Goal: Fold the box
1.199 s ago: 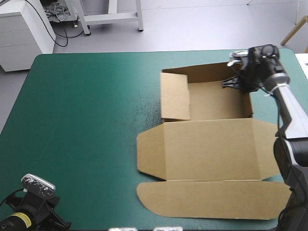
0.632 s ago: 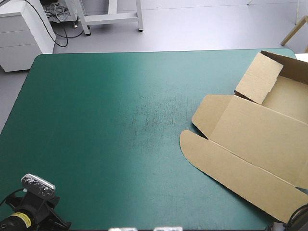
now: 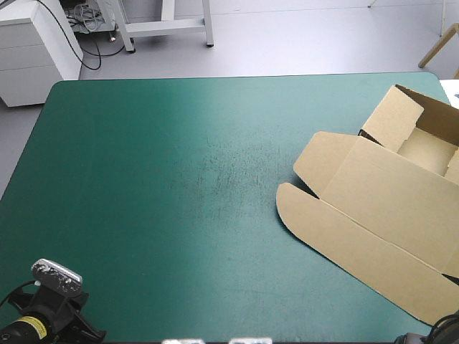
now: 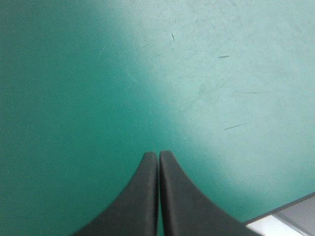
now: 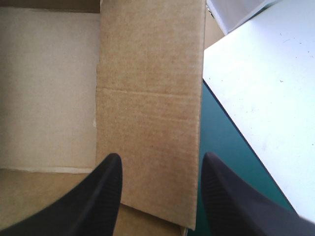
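The teal-green surface (image 3: 158, 186) was mostly bare. The brown box (image 3: 373, 215) sat at its right side, turned askew and running past the right limit of the high view. Its tray end, with walls partly raised, lay at the far right. The lid (image 3: 401, 201) was spread flat toward the near side, ending in a rounded flap (image 3: 337, 240).

The right gripper (image 5: 162, 157) hung over the tray with its black fingers about half open. An upright wall panel (image 5: 147, 98) stood between them, creased across and not gripped. The left gripper (image 4: 158, 162) was well apart from the box, over bare cover, its fingers pressed together into one point and holding nothing.

The step in hand looked to be forming the tray's right side wall. The next move would likely call for the right fingers to pinch that panel, then fold it over along its crease and tuck it inside.
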You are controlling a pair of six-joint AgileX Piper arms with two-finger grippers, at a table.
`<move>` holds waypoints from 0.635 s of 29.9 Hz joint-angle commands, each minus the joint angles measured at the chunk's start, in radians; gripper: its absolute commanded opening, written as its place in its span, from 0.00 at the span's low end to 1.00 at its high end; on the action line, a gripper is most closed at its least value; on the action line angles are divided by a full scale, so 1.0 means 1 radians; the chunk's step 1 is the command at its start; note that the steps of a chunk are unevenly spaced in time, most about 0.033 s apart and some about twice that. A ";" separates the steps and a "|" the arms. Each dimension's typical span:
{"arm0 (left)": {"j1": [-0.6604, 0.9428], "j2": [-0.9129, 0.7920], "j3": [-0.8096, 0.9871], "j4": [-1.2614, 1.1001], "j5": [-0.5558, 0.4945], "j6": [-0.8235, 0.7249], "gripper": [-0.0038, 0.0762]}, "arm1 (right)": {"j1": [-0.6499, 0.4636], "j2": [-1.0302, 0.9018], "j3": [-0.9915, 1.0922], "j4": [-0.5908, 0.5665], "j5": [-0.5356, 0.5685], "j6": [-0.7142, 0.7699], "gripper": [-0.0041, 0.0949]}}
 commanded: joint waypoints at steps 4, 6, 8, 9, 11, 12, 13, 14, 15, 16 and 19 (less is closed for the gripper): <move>-0.001 0.010 -0.023 0.009 -0.048 -0.009 0.04 | -0.005 -0.178 0.081 -0.005 -0.024 -0.089 0.47; -0.001 0.010 -0.023 0.009 -0.048 -0.009 0.04 | -0.005 -0.225 0.112 -0.003 -0.024 -0.089 0.43; -0.001 0.010 -0.023 0.009 -0.048 -0.009 0.04 | -0.005 -0.285 0.153 0.023 -0.024 -0.092 0.34; -0.001 0.010 -0.023 0.009 -0.048 -0.009 0.04 | -0.005 -0.310 0.169 0.040 -0.024 -0.106 0.29; -0.001 0.010 -0.023 0.009 -0.048 -0.009 0.04 | -0.005 -0.375 0.214 0.092 -0.024 -0.133 0.16; -0.001 0.010 -0.023 0.009 -0.048 -0.009 0.04 | -0.005 -0.410 0.235 0.119 -0.026 -0.141 0.10; -0.001 0.010 -0.023 0.009 -0.048 -0.009 0.04 | -0.003 -0.445 0.266 0.147 -0.031 -0.152 0.04; -0.001 0.010 -0.023 0.009 -0.048 -0.009 0.04 | 0.002 -0.482 0.299 0.169 -0.036 -0.156 0.03; -0.001 0.010 -0.023 0.006 -0.048 -0.009 0.04 | 0.010 -0.513 0.337 0.180 -0.044 -0.158 0.03; -0.001 0.010 -0.023 0.006 -0.048 -0.009 0.04 | 0.025 -0.552 0.376 0.190 -0.053 -0.165 0.03; -0.001 0.010 -0.023 0.006 -0.048 -0.009 0.04 | 0.090 -0.676 0.495 0.196 -0.093 -0.186 0.03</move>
